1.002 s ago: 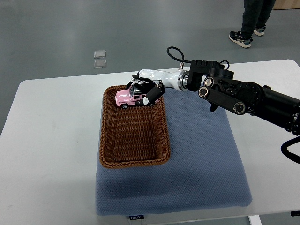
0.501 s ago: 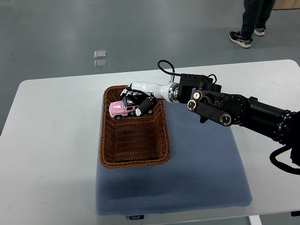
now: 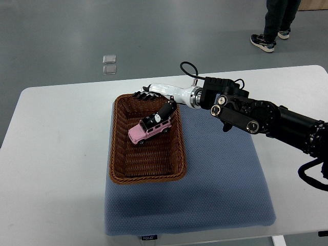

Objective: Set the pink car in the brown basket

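White desk (image 3: 56,154) with blue-grey mat (image 3: 220,179) on grey floor (image 3: 77,36); person's legs (image 3: 274,23) top right; two clear floor tiles (image 3: 108,64).

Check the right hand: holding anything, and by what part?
Nothing held. The right hand is open over the brown basket's far end; the pink car lies loose inside the basket, clear of the fingers.
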`<action>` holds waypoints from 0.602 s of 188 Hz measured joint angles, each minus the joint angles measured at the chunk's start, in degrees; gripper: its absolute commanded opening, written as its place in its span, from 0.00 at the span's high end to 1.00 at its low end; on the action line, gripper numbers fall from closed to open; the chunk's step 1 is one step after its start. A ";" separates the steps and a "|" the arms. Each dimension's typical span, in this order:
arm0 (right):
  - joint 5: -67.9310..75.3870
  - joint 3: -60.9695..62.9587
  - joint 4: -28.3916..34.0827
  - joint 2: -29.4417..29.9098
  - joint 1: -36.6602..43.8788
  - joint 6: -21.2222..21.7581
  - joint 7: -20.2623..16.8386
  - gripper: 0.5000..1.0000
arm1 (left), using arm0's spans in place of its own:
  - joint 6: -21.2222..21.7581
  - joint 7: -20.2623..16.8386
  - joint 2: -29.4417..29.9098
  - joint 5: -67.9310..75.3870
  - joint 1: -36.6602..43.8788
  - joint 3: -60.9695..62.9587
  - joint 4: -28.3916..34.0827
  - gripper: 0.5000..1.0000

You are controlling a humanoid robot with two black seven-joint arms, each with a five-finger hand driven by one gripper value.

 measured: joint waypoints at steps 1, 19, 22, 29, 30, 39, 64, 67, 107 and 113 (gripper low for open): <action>0.06 0.28 0.00 -0.07 0.00 0.02 0.00 0.22 | 0.00 0.00 0.00 0.00 0.00 0.00 0.00 0.00; 2.62 6.01 0.00 -1.21 -0.38 0.34 0.01 0.21 | 0.00 0.00 0.00 0.00 0.00 0.00 0.03 0.00; 3.35 7.06 0.00 -1.35 -0.49 0.37 0.01 0.21 | 0.00 0.00 0.00 0.00 0.00 0.00 0.03 0.00; 5.64 10.05 0.00 -1.66 -0.96 0.40 0.02 0.21 | 0.00 0.00 0.00 0.00 0.00 0.00 0.02 0.00; 5.97 10.43 0.00 -1.69 -1.05 0.40 0.02 0.21 | 0.00 0.00 0.00 0.00 0.00 0.00 0.02 0.00; 9.33 14.01 -0.01 -1.88 -2.08 0.40 0.02 0.21 | 0.00 0.00 0.00 0.00 0.00 0.00 -0.04 0.00; 22.29 26.12 -0.13 -1.95 -6.54 0.45 0.07 0.18 | 0.00 0.00 0.00 0.00 0.00 0.00 -0.22 0.00; 23.93 27.43 -0.13 -1.89 -7.21 0.48 0.08 0.18 | 0.00 0.00 0.00 0.00 0.01 0.00 -0.24 0.00; 43.59 38.10 -0.39 -1.31 -16.00 0.62 2.65 0.17 | 0.00 0.00 0.00 0.00 0.00 0.00 -0.27 0.00; 45.72 38.49 -0.72 -1.40 -17.05 0.60 3.38 0.17 | 0.00 0.00 0.00 0.00 0.01 0.00 -0.24 0.00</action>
